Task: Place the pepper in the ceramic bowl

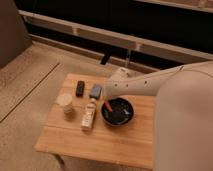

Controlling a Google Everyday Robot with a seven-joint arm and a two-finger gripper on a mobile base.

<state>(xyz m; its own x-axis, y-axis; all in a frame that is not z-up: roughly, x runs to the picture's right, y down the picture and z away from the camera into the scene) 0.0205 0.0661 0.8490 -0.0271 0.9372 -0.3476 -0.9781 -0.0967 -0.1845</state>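
A robot arm reaches in from the right over a small wooden bench (115, 142), its claw (108, 98) hanging above the left rim of the ceramic bowl (119, 113), which sits right of centre on the bench top. The claw is closed, and the slender red pepper (107, 106) hangs from it, tip slanting down over the bowl's left inner wall; whether the tip already touches the glaze cannot be told. The step in hand appears to be the release. It would go best with the claw carried slightly further toward the bowl's centre and kept low, so the pepper drops onto the dark floor of the bowl rather than glancing off the rim toward the bottle (89, 115) lying just left of it. A tan cup (65, 103) stands near the left edge; a blue-grey block (95, 90) and a dark object (80, 88) lie toward the far edge.
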